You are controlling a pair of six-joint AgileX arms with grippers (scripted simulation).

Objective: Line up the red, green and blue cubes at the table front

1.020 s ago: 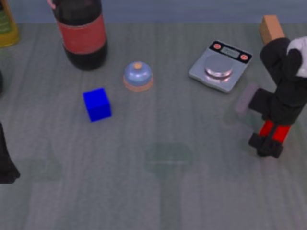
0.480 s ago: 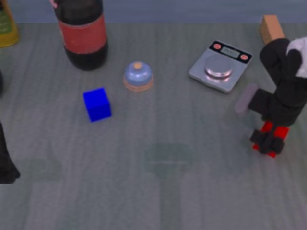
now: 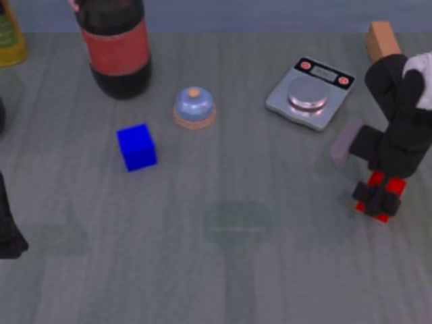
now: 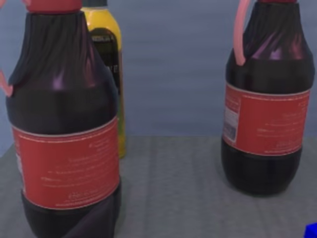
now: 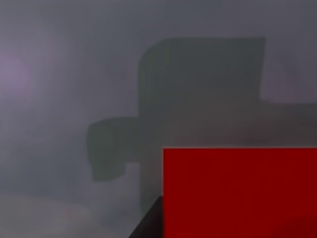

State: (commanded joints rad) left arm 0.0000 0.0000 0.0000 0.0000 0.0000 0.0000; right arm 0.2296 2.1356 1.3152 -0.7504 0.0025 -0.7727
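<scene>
Jaws of the right gripper (image 3: 379, 200) are clamped on the red cube (image 3: 385, 196), seen from above at the right side of the table (image 3: 270, 270); red shows on both sides of the dark fingers. State of the left gripper's jaws cannot be told: only a dark piece of the left arm (image 3: 8, 229) is seen at the left edge, parked.

Largest to smallest:
- Table: grey, faint grain, carries everything.
- Cola bottle (image 3: 115, 44): upright at the rear left. A second cola bottle (image 4: 67, 134) is shown close up in the left wrist view, with a yellow bottle (image 4: 106, 54) behind it.
- Right arm (image 3: 401, 115): black, bent down over the right edge.
- Scale (image 3: 310, 92): rear right of centre, round steel plate on top.
- Bell (image 3: 194, 106): between cola bottle and scale, well apart from both.
- Tan block (image 3: 380, 39): rear right corner, partly hidden by the arm.
- Blue cube (image 3: 136, 146): left of centre, in front of the bell, nothing touching it.
- Red cube: in the right wrist view a red face (image 5: 240, 191) fills the near corner, grey table and a shadow behind it. Whether it rests on the table cannot be told.

Green cube is not seen in any view.
</scene>
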